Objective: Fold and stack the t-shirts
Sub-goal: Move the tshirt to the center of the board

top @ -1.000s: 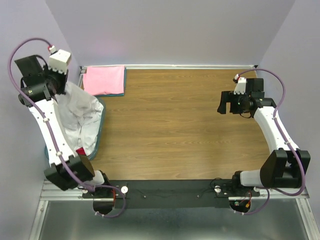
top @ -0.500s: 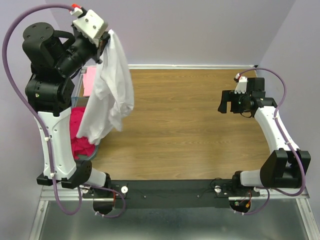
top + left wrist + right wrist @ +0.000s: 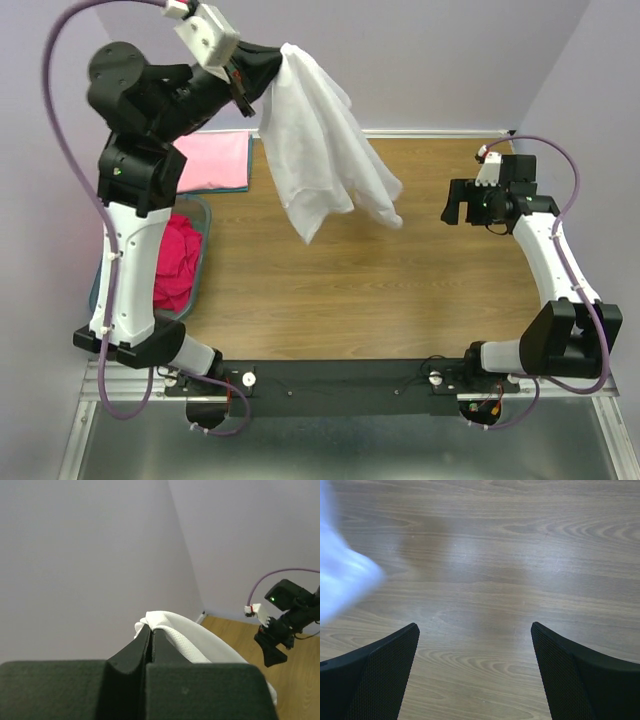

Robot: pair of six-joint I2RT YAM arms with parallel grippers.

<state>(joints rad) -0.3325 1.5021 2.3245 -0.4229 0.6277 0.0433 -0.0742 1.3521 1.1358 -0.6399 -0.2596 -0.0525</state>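
Left gripper (image 3: 264, 80): clenched on the white t-shirt (image 3: 325, 150). In the left wrist view the two dark fingers (image 3: 142, 645) are pressed together, with a bunched white edge pinched at their tips.
Left gripper, place: upper left-centre of the overhead frame, held high over the far left part of the table (image 3: 380, 290).
White t-shirt, place: hangs from the left gripper and drapes down and to the right across the upper centre of the overhead frame.
White t-shirt, state: unfolded and crumpled, with two loose lower ends spread apart over the wood. Cannot tell whether either end touches the table.
Right gripper (image 3: 453, 204): released, with the jaws wide apart and nothing between them. It sits at the right side of the overhead frame at mid height, well apart from the hanging shirt.
Right wrist view: bare wood grain between the two dark fingers (image 3: 375, 675). A blurred white patch at the left edge is the white t-shirt, clear of the fingers.
Light pink t-shirt (image 3: 212, 160): folded flat on the table in the upper left of the overhead frame, partly hidden behind the left arm.
Magenta-red t-shirt (image 3: 182, 255): crumpled inside the teal basket (image 3: 205, 215).
Teal basket, place: left side of the overhead frame at mid height, just below the pink shirt. The left arm covers part of it.
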